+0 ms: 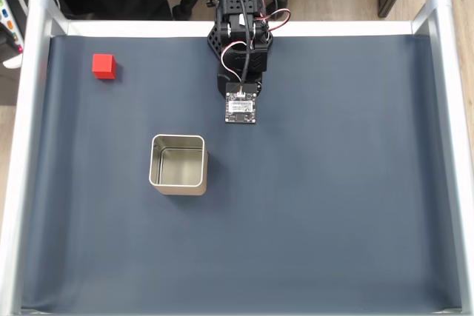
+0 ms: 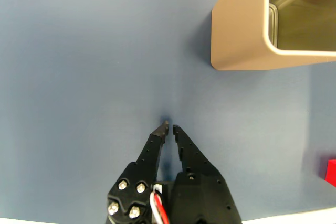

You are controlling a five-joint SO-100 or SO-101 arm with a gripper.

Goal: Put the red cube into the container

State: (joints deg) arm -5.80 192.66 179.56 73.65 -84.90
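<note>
The gripper [image 2: 169, 126] is the nearest thing in the wrist view: two black fingers [image 2: 152, 148] come up from the bottom edge and their tips almost meet, with only a very thin slit between them. The claw is clenched and it holds nothing. Below the tips lies the dark blue mat [image 2: 79, 77], and a small shadow sits just at the tips.

In the same view the container [image 2: 247, 30] stands in the upper right corner. It shows one pale metal wall with a rounded corner and a part of its shiny inside. At the right edge, low down, there is a small piece of the red cube [image 2: 331, 172], well apart from the fingers.

In the fixed view the mat [image 1: 333, 205] covers the tabletop inside a frame of light metal rails [image 1: 29, 146]. The black arm [image 1: 241, 42] stands at the middle of the far edge, with red, white and black wires on it and a small circuit board [image 1: 241, 107] at its front end. The claw itself I cannot make out there, because the arm covers it.

The red cube [image 1: 103, 66] lies near the far left corner of the mat, close to the left rail. The container [image 1: 178, 164] stands upright and open, left of the centre of the mat, nearer than the arm. The cube and the container are well apart, and the container has nothing inside.
</note>
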